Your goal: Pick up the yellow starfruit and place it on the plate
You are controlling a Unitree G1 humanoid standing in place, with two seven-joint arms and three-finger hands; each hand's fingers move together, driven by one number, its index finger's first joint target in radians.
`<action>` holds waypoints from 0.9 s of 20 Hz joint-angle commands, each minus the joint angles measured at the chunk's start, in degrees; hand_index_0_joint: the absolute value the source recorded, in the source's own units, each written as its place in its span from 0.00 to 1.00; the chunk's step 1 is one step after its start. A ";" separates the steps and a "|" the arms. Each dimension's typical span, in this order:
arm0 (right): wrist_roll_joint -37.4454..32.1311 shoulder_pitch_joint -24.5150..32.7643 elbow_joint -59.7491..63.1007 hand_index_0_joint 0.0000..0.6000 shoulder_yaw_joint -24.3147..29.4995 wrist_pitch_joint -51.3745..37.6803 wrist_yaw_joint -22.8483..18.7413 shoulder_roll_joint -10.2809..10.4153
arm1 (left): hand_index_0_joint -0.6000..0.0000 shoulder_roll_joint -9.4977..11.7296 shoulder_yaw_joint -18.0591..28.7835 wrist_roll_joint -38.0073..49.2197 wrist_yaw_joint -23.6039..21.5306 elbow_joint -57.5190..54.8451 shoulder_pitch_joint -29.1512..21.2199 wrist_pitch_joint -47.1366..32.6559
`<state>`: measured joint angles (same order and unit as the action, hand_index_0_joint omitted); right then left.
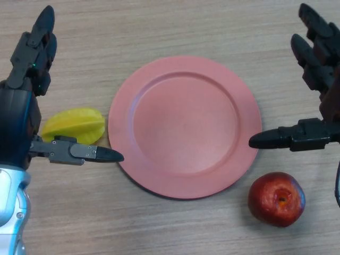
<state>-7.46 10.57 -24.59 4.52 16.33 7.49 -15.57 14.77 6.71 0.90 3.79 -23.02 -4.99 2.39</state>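
Starfruit on the worktop, lying at the left, just beside the plate's left rim and not on it. Plate dead centre, pink and round, nothing on it. Left hand comes in from the left edge, released: fingers stretched straight up the view, thumb pointing right towards the plate, its tip over the rim. The starfruit sits between those fingers and that thumb, partly tucked under the palm, but nothing is curled round it. Over on the right, the right hand is just as relaxed, fingers straight, thumb aimed left with its tip at the plate's right rim. Apple, red, rests at lower right, near the plate but apart from it, below the right thumb.
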 commanded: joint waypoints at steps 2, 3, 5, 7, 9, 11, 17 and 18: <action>-2.19 1.79 -3.64 0.00 3.03 -6.15 -0.79 -1.70 | 1.00 2.30 3.31 -1.40 0.68 -5.16 -1.40 -4.16; -2.07 1.49 -4.30 0.00 3.09 -6.00 -0.41 -1.68 | 1.00 2.17 3.43 -1.16 1.46 -5.91 -0.81 -3.97; -1.43 1.22 -4.35 0.00 2.57 -6.60 -0.50 -1.33 | 1.00 1.70 3.14 -1.20 2.01 -6.36 0.15 -4.34; -0.67 1.11 -4.59 0.00 2.32 -6.91 -0.29 -1.20 | 1.00 1.67 3.88 -0.70 2.31 -7.13 0.78 -4.05; -0.51 1.22 -4.57 0.17 2.26 -7.04 -0.21 -1.18 | 1.00 2.16 5.31 -0.80 2.74 -6.70 0.96 -5.25; -0.56 1.40 -4.54 0.00 1.90 -6.83 -0.02 -0.96 | 1.00 3.97 8.75 -1.64 3.82 -3.45 0.75 -8.30; 0.54 -0.74 -6.31 0.00 1.13 -4.14 2.10 -0.65 | 1.00 8.09 10.35 -12.86 5.08 10.36 -1.85 -20.82; 0.51 -0.86 -6.88 0.00 1.24 -3.57 2.34 -0.55 | 1.00 8.78 10.46 -14.75 4.52 12.51 -2.31 -21.71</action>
<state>-7.19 8.26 -28.04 3.34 18.30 10.13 -15.21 20.51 13.71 -15.53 10.49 -7.03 -5.86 -12.93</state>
